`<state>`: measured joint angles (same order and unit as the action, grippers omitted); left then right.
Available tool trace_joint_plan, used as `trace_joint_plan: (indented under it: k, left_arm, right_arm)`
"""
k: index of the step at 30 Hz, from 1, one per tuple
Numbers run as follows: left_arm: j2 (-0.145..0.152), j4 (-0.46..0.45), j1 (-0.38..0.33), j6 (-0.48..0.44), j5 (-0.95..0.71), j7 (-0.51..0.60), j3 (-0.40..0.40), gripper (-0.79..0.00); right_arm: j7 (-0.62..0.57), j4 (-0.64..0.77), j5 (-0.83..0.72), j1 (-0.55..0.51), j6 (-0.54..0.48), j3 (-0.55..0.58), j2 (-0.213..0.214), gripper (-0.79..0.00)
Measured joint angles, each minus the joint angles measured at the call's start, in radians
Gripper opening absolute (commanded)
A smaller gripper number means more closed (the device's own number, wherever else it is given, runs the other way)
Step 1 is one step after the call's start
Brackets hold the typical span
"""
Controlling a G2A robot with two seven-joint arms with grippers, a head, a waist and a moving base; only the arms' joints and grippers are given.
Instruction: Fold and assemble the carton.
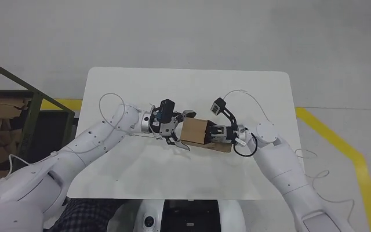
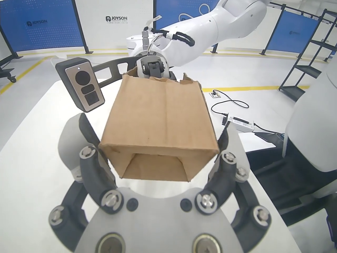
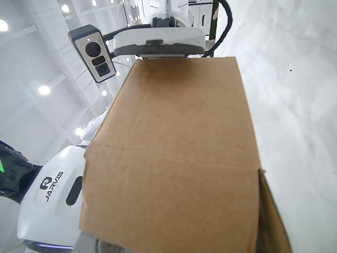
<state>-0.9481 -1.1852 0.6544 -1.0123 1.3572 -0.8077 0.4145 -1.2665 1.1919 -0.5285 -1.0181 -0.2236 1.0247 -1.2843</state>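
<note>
A brown cardboard carton [image 1: 195, 131] hangs as an open-ended tube just above the middle of the white table [image 1: 145, 87], between my two grippers. My left gripper [image 1: 185, 129] is open, with its fingers spread wider than the carton's near end [image 2: 160, 122] and standing on either side of it. One left finger [image 2: 87, 138] lies close to the carton's corner. My right gripper [image 1: 215, 134] is at the opposite end, shut on the carton's torn far edge [image 2: 151, 68]. In the right wrist view the carton's flat side [image 3: 171, 146] hides the right fingers. A loose flap [image 1: 221, 147] hangs below the right end.
Bare table surface lies all around the carton. A green metal frame [image 1: 35, 98] stands off the table's left side. A small box with a cable [image 2: 239, 125] lies on the floor beyond the table edge, near a black rack [image 2: 310, 61].
</note>
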Motion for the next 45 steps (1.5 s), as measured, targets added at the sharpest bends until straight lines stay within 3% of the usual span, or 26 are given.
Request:
trace_joint_plan:
  k: [1,2,4,7,12,18,21,30,45]
  left_arm:
    - [-0.001,0.001,-0.003,0.0,-0.002,0.0,-0.004,-0.129]
    - [-0.001,0.003,-0.005,0.0,-0.004,0.0,-0.007,-0.132]
    - [-0.002,0.006,-0.01,0.0,-0.01,0.0,-0.014,-0.332]
    - [-0.002,0.014,-0.018,0.0,-0.014,0.0,-0.024,-0.397]
    - [-0.004,0.024,-0.026,0.0,-0.024,0.0,-0.036,-0.379]
    - [-0.002,0.027,-0.033,0.0,-0.043,0.0,-0.046,-0.277]
    - [0.001,0.025,-0.036,0.0,-0.055,0.0,-0.051,-0.311]
    - [0.011,0.019,-0.043,0.0,-0.079,0.0,-0.065,-0.283]
    - [0.003,0.02,-0.056,0.0,-0.108,0.0,-0.085,-0.296]
  right_arm:
    - [0.0,-0.001,0.001,0.001,-0.001,-0.001,0.0,-0.785]
    - [0.002,-0.001,0.001,0.001,-0.003,-0.001,0.0,-0.785]
    - [0.004,-0.004,0.001,0.001,-0.004,-0.002,0.001,-0.785]
    - [0.004,-0.005,0.0,0.002,-0.006,-0.004,0.001,-0.785]
    - [0.004,-0.009,0.0,0.006,-0.008,-0.007,0.002,-0.785]
    - [0.013,-0.02,0.014,0.014,-0.016,-0.008,0.004,-0.785]
    - [0.014,-0.027,0.022,0.016,-0.021,-0.002,0.007,-0.785]
    - [-0.007,-0.016,0.016,0.001,-0.018,0.014,0.017,-0.785]
    - [0.011,-0.109,-0.054,0.068,-0.056,-0.084,-0.023,-0.785]
